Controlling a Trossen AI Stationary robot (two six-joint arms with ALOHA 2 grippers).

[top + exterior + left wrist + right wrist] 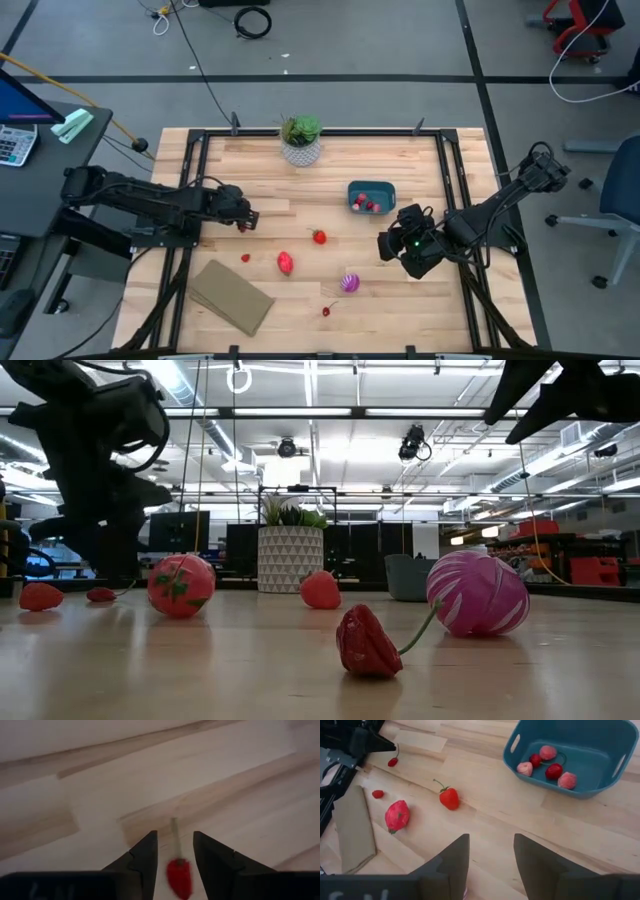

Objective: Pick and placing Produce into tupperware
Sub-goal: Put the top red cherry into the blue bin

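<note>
My left gripper point(250, 220) point(175, 837) is open and points down at the table's left-middle. Its fingers stand on either side of a tiny red cherry point(179, 877) point(393, 762), whose stem runs out ahead of them. Whether they touch it does not show. My right gripper point(385, 245) point(491, 840) is open and hovers just on the near side of the teal tupperware point(371, 196) point(570, 755), which holds several red and pink pieces. On the table lie a strawberry point(319, 237), a larger red fruit point(286, 263), a small red piece point(246, 258), the purple-and-white striped one point(349, 283) point(478, 595) and a stemmed cherry point(326, 311) point(370, 645).
A green plant in a white pot point(300, 138) stands at the far edge. A flat tan slab point(232, 296) lies at the near left. Black frame rails point(195, 190) run along the table's sides. Bare wood lies between the tub and the loose produce.
</note>
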